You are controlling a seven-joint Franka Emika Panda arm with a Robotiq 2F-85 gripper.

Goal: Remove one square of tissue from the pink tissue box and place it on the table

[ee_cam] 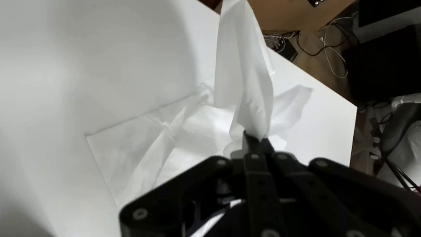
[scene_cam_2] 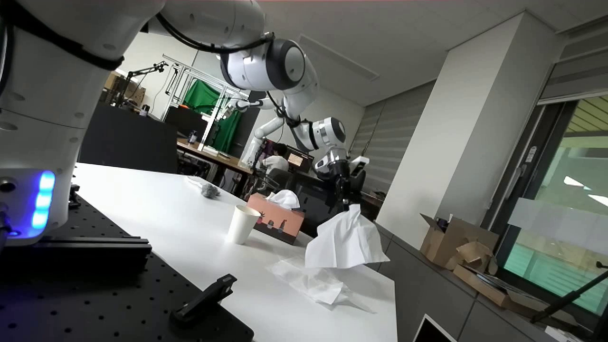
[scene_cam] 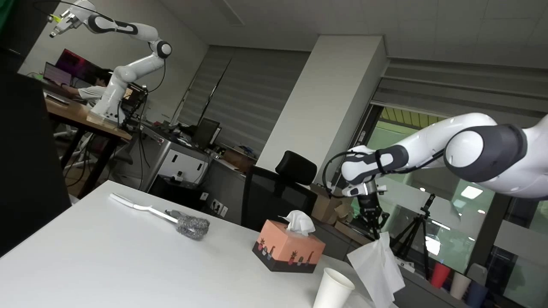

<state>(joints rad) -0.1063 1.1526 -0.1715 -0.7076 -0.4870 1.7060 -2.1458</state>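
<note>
Presently held tissue [scene_cam_2: 346,240]: one white square, clear of the pink tissue box [scene_cam: 287,248], hanging by a gathered end; not yet laid down.
End effector [ee_cam: 257,142]: narrow, with that gathered end pinched between its tips.
Step in hand: by judgement, laying the sheet on the counter [scene_cam_2: 190,228] and letting go.
Lowering: best straight down and slow, since so thin a sheet is likely to swing or billow; free edge to land first, then a slight sideways draw to spread the folds.
Release: best left until the tips are just above the surface; jaws to part gently and lift away vertically, lest a fold cling.
Landing spot: a spread tissue [ee_cam: 141,144] lies on the counter beneath the held one; a bare patch farther from the counter's edge would keep the two apart and lessen the risk of sliding off.
Paper cup [scene_cam: 334,291]: stands near the tissue box; light by its look, so best kept out of the sheet's sweep.
Tissue against end effector: directly below it in both exterior views, apart from the box; whether a low corner meets the spread tissue cannot be told.
</note>
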